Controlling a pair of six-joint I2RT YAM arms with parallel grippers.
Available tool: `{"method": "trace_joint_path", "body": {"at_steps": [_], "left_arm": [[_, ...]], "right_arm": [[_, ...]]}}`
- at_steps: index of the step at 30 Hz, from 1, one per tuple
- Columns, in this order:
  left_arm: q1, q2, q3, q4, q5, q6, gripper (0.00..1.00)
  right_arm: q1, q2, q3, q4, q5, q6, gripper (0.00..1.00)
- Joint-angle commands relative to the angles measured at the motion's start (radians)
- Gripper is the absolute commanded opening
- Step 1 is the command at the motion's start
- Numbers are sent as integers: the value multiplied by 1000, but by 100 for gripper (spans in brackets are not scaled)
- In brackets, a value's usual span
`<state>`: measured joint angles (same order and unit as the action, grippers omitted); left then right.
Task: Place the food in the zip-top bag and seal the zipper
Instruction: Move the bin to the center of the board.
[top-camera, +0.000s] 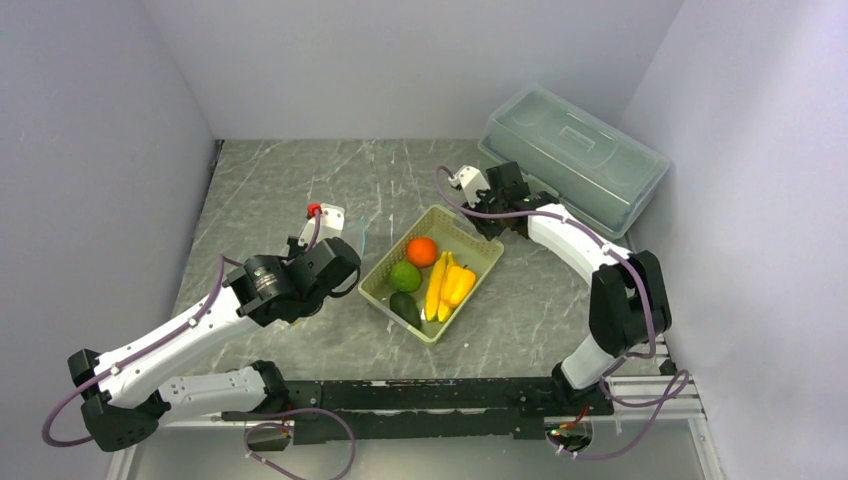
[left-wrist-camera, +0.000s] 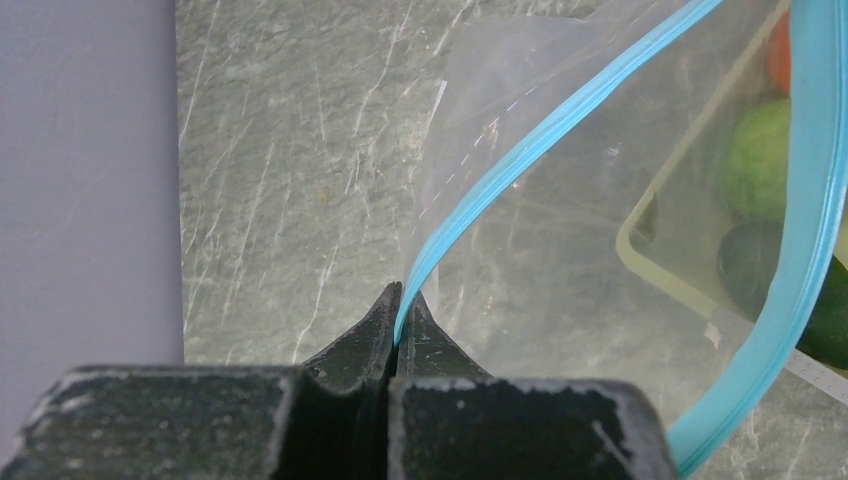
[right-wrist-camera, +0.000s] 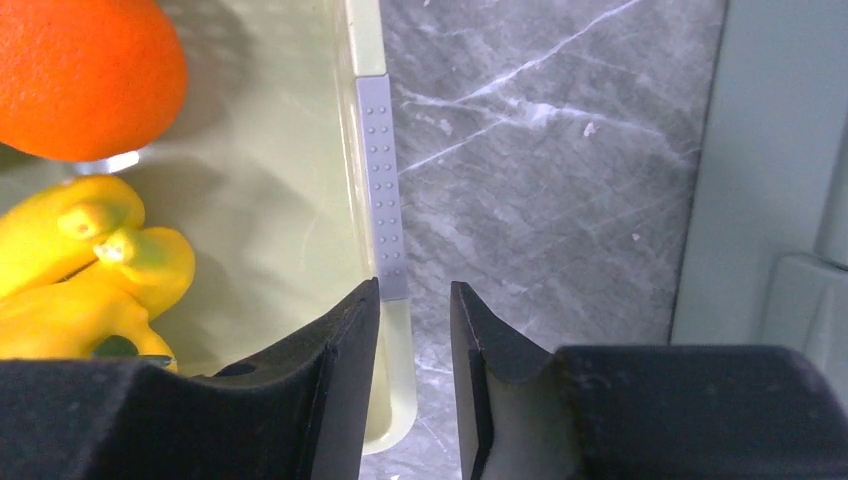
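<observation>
Left gripper pinched shut on the blue zipper of the clear bag, left of the basket holding the food; right gripper, its 2 jaws parted, at the basket's far rim: we should pull the mouth wide before loading.

1. Orange ball, bumpy green fruit, dark green avocado, yellow bananas and yellow-orange pepper are lying together in the basket.
2. Clear zip-top bag is gaping open beside the basket.
3. Light blue zipper is standing unsealed, its strips parted.
</observation>
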<state>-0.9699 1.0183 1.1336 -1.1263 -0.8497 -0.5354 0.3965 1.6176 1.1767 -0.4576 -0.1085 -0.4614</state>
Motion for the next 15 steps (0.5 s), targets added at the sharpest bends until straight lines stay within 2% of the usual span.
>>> {"method": "trace_joint_path", "body": {"at_steps": [1,5,15], "left_arm": [[2,-7,19,13,-3,0,3],[2,-10,20,12,-5,-1,3],[2,-4,20,16,4,4,3]], "right_arm": [[-6,-88,4,65,26,68,38],[-8,-150,7,63,29,140,42],[-8,-344,-66,65,61,402,41]]}}
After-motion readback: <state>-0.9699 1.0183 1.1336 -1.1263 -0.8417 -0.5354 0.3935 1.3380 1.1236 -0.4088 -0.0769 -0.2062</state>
